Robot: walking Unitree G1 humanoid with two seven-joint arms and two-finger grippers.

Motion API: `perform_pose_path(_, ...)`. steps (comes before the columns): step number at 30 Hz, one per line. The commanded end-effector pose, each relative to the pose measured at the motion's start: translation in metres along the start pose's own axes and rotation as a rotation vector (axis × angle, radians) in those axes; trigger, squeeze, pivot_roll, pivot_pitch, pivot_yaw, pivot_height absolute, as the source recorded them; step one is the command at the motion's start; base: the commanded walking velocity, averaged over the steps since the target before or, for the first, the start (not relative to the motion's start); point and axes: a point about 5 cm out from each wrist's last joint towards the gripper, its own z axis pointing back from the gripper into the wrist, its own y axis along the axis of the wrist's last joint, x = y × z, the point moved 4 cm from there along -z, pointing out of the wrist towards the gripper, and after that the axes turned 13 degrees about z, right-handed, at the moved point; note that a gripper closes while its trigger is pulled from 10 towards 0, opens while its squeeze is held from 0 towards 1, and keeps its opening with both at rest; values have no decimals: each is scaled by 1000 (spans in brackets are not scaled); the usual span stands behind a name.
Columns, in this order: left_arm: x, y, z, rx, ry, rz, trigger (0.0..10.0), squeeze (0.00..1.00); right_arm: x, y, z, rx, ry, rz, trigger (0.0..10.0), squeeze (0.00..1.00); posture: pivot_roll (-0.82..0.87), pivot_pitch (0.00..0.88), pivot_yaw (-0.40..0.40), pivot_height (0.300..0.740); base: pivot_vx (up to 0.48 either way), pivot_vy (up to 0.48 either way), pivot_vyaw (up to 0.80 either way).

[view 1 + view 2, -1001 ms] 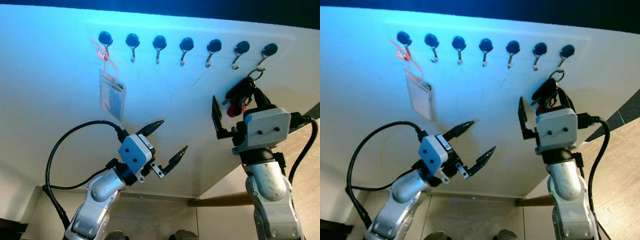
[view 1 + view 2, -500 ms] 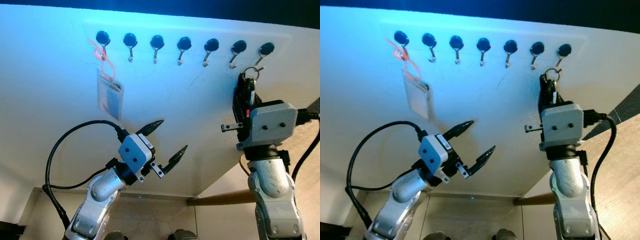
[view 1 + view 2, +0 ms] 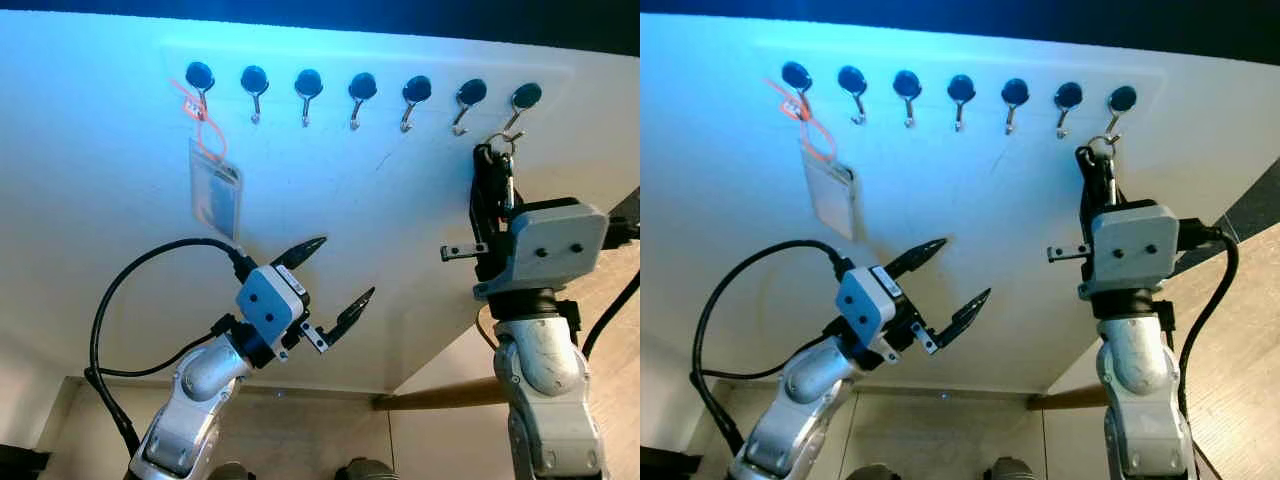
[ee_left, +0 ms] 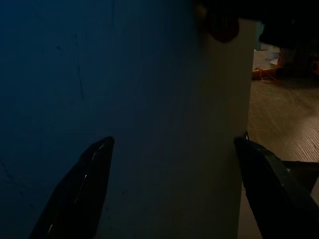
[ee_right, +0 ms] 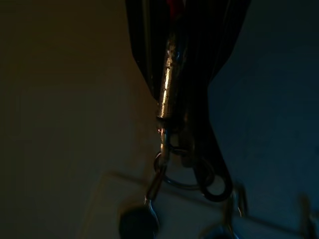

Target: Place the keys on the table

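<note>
While you look up at the white wall (image 3: 120, 230), you can see a row of seven black hooks (image 3: 362, 86) near its top. Your right gripper (image 3: 487, 185) is lifted high, right under the last hook (image 3: 526, 96) on the right side of the row. Its two black fingers are pressed together around the keys (image 3: 500, 180). The silver key ring (image 3: 1101, 149) at the top of the keys hangs on that last hook, so the keys are up on the wall. From the right wrist camera it is very dark, but you can make out a shiny metal key (image 5: 168, 74) between the dark fingers, with the ring (image 5: 187, 172) below it next to a hook knob (image 5: 137, 221). Your left gripper (image 3: 332, 280) is lower down and more to the middle, just in front of the wall. Its fingers are spread wide apart and it holds nothing. Far over on the left side, a clear badge (image 3: 216, 193) hangs by an orange strap (image 3: 205, 125) from the first hook (image 3: 199, 75). Low on the right, past the edge of the wall, you can see some brown wood floor (image 3: 1240, 330).
</note>
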Motion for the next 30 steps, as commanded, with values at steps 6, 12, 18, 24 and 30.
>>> perform_pose_path(6,2,-3,1,-20,-12,-2,10000,0,-3,26,4,106,3,-31,0,0,22,122,-53,740,0,0,0)
perform_pose_path(12,3,-4,2,-22,-23,-4,10000,0,-2,34,5,121,-9,-55,0,0,22,115,-49,740,0,0,0)
perform_pose_path(18,3,-2,2,-21,-29,-6,10000,0,0,44,8,140,-7,-85,0,0,20,110,-44,740,0,0,0)
perform_pose_path(24,4,-2,2,-22,-40,-5,10000,0,4,50,12,139,-10,-130,0,0,16,108,-39,740,0,0,0)
perform_pose_path(30,6,-3,2,-27,-51,-2,10000,0,-1,4,23,-140,-23,-304,0,0,14,108,-36,740,0,0,0)
